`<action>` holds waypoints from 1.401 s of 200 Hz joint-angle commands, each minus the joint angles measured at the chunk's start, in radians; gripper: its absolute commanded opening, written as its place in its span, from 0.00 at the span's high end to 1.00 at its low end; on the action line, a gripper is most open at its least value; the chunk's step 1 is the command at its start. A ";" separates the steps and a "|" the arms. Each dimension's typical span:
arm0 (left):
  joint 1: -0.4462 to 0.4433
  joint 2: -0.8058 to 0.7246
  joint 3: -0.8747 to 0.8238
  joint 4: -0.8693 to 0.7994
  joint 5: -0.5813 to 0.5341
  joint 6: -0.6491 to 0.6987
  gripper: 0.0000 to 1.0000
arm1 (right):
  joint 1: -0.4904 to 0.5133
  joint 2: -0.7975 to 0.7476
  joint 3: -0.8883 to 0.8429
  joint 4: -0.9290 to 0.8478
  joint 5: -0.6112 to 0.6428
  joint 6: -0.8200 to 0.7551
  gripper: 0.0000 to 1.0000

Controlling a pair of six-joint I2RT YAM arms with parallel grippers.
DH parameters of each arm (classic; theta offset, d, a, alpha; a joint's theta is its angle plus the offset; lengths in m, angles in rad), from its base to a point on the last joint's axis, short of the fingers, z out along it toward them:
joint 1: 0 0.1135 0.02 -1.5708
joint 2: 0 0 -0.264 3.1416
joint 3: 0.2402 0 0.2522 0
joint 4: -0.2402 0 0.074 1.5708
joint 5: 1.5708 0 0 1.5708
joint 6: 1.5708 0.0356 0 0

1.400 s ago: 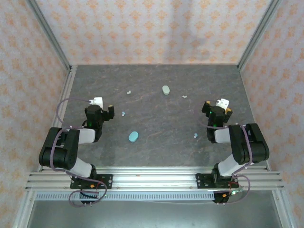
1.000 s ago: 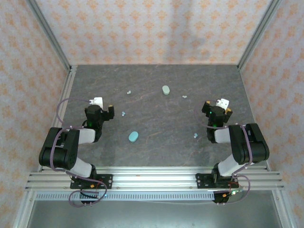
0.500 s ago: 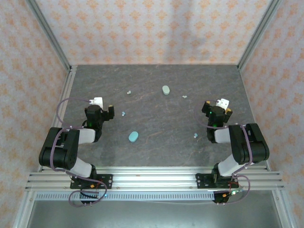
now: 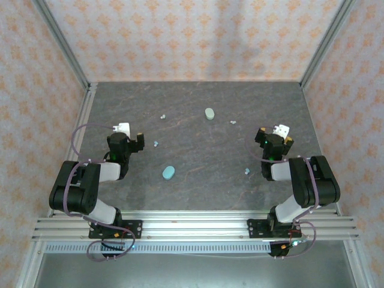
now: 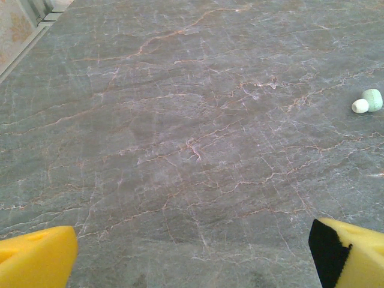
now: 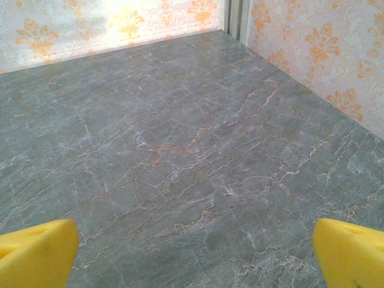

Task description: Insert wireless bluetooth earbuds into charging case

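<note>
Your two cases sit on the worktop (image 4: 198, 192), well apart. The green case (image 4: 209, 113) is toward the far middle. The blue case (image 4: 168, 173) is nearer you, left of centre. From above both read as smooth ovals, too small for you to tell how the lids stand.

The four earbuds lie loose on the slab, none touching a case:
- The far-left earbud (image 4: 162, 116), whitish-green, is left of the green case. In your left wrist view it lies at the right edge (image 5: 367, 102).
- The far-right earbud (image 4: 233, 122) is just right of the green case.
- The left blue earbud (image 4: 155, 144) lies near the left hand (image 4: 129, 134), beyond the blue case.
- The right blue earbud (image 4: 246, 171) lies near the right arm (image 4: 303, 180).

Patterned walls (image 4: 180, 36) close the far side and both flanks, and an aluminium rail (image 4: 192, 228) runs along the near edge. Between the arms the middle of the slab gives you wide room. The right hand (image 4: 277, 134) has the side wall close on its right.

Both hands point away from you, low over the slab. The left fingers (image 5: 36, 258) stand wide apart over bare stone. The right fingers (image 6: 351, 252) are spread just as wide, gripping nothing.
</note>
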 commanded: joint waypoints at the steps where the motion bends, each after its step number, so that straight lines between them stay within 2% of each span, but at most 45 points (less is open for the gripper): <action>1: 0.003 -0.007 0.019 0.030 -0.001 0.006 0.00 | -0.005 -0.005 0.000 0.008 -0.006 0.005 0.01; 26: 0.003 -0.035 0.054 -0.053 0.010 0.013 0.00 | -0.005 -0.020 -0.025 0.047 -0.055 -0.016 0.01; 39: 0.003 -0.081 0.103 -0.181 0.015 0.008 0.00 | -0.003 -0.066 -0.048 0.052 -0.110 -0.040 0.01; 58: 0.002 -0.152 0.172 -0.372 0.027 -0.013 0.00 | 0.004 -0.160 -0.058 -0.016 -0.094 -0.043 0.01; 77: -0.003 -0.228 0.238 -0.551 0.055 -0.048 0.00 | 0.009 -0.274 -0.012 -0.211 -0.096 -0.029 0.01; 91: -0.018 -0.284 0.288 -0.696 0.070 -0.065 0.00 | 0.010 -0.355 0.065 -0.434 -0.103 0.071 0.01; 104: -0.039 -0.332 0.334 -0.826 0.087 -0.102 0.00 | 0.010 -0.404 0.155 -0.637 -0.173 0.157 0.01; 119: -0.082 -0.378 0.373 -0.969 0.144 -0.152 0.00 | 0.017 -0.413 0.241 -0.794 -0.272 0.227 0.01; 135: -0.149 -0.405 0.392 -1.114 0.225 -0.180 0.02 | 0.050 -0.398 0.308 -0.926 -0.312 0.291 0.00; 165: -0.296 -0.424 0.388 -1.343 0.253 -0.228 0.06 | 0.170 -0.333 0.397 -1.094 -0.364 0.326 0.05; 180: -0.373 -0.437 0.367 -1.396 0.225 -0.258 0.07 | 0.249 -0.291 0.427 -1.154 -0.398 0.323 0.06; 198: -0.453 -0.446 0.332 -1.406 0.163 -0.302 0.08 | 0.370 -0.238 0.454 -1.215 -0.371 0.317 0.06; 228: -0.529 -0.404 0.313 -1.390 0.118 -0.326 0.10 | 0.533 -0.148 0.524 -1.305 -0.335 0.362 0.06; 245: -0.557 -0.358 0.309 -1.359 0.133 -0.311 0.11 | 0.583 -0.099 0.555 -1.308 -0.359 0.396 0.06; 280: -0.598 -0.254 0.332 -1.292 0.165 -0.270 0.14 | 0.605 -0.022 0.569 -1.219 -0.485 0.451 0.09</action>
